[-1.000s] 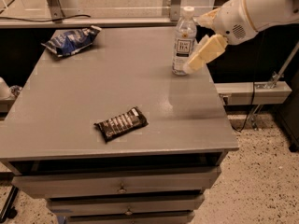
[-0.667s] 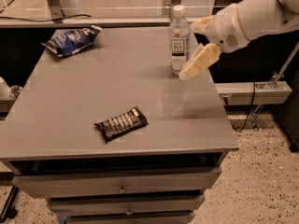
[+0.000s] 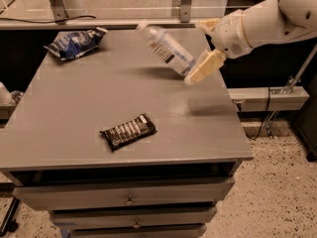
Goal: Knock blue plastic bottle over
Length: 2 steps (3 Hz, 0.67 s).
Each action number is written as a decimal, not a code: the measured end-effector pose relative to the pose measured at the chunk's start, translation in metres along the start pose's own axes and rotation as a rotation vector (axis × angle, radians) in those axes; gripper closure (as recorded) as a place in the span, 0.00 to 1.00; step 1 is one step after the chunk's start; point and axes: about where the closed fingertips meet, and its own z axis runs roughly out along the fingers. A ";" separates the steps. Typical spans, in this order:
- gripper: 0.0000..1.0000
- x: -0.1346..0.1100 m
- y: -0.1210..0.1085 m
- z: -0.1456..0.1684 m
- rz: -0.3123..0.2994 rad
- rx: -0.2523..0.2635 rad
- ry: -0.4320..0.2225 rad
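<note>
The blue plastic bottle (image 3: 166, 48), clear with a white cap and a white label, is tipped far over to the left, cap up-left, its base near the table's right side. It looks blurred in mid-fall. My gripper (image 3: 197, 51) is at the bottle's base on its right, with its cream fingers (image 3: 205, 66) spread apart and empty. The lower finger touches or nearly touches the bottle's base. The white arm (image 3: 257, 24) reaches in from the upper right.
A dark candy bar wrapper (image 3: 129, 131) lies front-centre on the grey table (image 3: 74, 98). A blue-and-white foil snack bag (image 3: 75, 42) lies at the back left. Drawers sit below the tabletop. A rail and cables are on the right.
The bottle stood upright at the back right; now it is tipped steeply to the left. My gripper has pushed left and a little forward against its lower part.
</note>
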 end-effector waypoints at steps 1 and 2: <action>0.00 0.001 -0.003 0.006 -0.021 0.011 -0.014; 0.00 0.004 -0.006 0.008 -0.026 0.008 -0.028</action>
